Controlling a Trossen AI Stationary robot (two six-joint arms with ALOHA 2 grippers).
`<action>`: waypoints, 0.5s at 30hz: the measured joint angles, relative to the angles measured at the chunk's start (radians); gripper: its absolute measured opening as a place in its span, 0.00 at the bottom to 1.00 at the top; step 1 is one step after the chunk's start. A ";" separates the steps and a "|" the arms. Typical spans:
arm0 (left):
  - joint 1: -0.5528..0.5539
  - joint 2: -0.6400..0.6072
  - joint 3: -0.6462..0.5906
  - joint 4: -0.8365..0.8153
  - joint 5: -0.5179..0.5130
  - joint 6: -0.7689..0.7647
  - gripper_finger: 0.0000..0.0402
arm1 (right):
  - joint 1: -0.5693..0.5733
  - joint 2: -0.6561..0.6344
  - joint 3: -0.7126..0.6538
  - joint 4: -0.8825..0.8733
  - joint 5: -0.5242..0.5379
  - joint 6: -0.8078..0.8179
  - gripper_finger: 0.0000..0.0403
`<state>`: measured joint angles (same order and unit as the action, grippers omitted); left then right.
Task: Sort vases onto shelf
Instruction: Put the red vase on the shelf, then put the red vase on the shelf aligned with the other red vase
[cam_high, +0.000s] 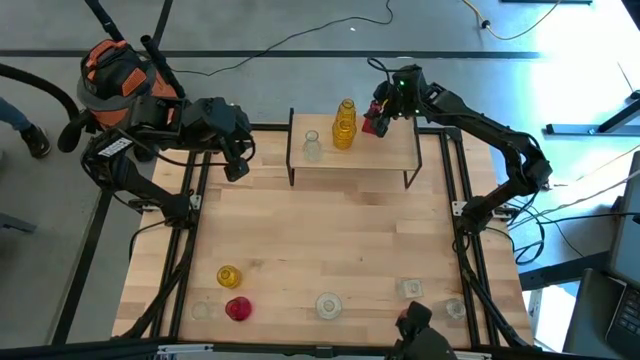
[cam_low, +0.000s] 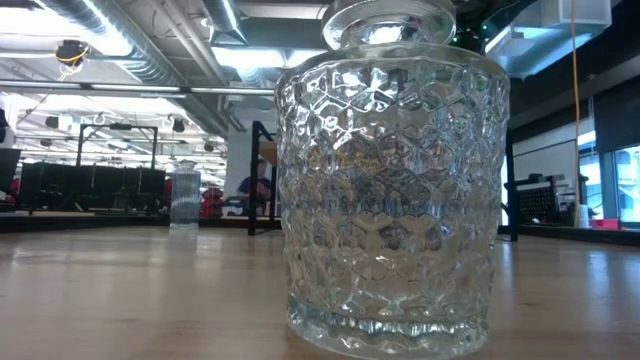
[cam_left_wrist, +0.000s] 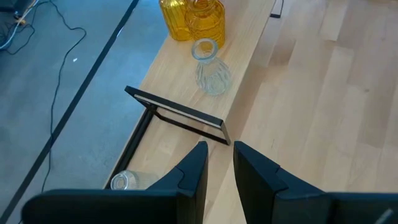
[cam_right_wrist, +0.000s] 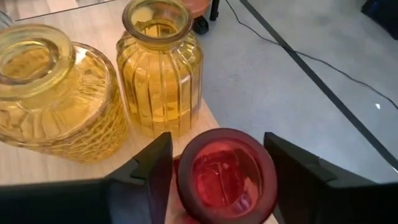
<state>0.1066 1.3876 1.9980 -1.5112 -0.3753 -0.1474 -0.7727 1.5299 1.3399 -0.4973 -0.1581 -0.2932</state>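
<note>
The shelf (cam_high: 390, 158) stands at the table's far middle. On it are two yellow vases (cam_high: 344, 126), also in the right wrist view (cam_right_wrist: 158, 74), and a clear ribbed vase (cam_left_wrist: 211, 70). My right gripper (cam_right_wrist: 217, 177) is opening around a red vase (cam_high: 375, 121) just right of the yellow pair, at the shelf's far edge. My left gripper (cam_left_wrist: 219, 167) hovers off the shelf's left end, its fingers a narrow gap apart with nothing between them. Several more vases stand along the near edge: a yellow one (cam_high: 228, 275), a red one (cam_high: 237, 308) and clear ones (cam_high: 328, 305). My right gripper is letting go of the red vase just under its round rim (cam_right_wrist: 186, 163), one finger on each side. The fingers slant down from the table's right and far side. The vase stands upright, mouth up, close beside a yellow vase. Its base is hidden, so whether it rests on the shelf cannot be told.
A big clear patterned vase (cam_low: 390, 180) fills the low view, with another clear vase (cam_low: 185, 200) farther back. A clear glass piece (cam_left_wrist: 124, 180) lies by the shelf's black left leg (cam_left_wrist: 180, 117). The table's middle (cam_high: 330, 235) is bare wood.
</note>
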 joint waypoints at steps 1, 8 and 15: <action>0.000 0.000 0.000 0.000 0.002 0.000 0.17 | 0.000 0.000 0.000 0.000 0.005 0.000 0.55; 0.000 0.000 0.000 0.000 0.018 0.000 0.17 | 0.000 -0.004 0.102 -0.043 0.013 0.042 0.65; 0.000 0.000 0.000 0.000 0.020 0.000 0.17 | 0.000 -0.008 0.313 -0.290 -0.060 0.134 0.64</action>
<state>0.1066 1.3876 1.9980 -1.5112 -0.3553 -0.1474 -0.7723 1.5222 1.6527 -0.7872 -0.2181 -0.1587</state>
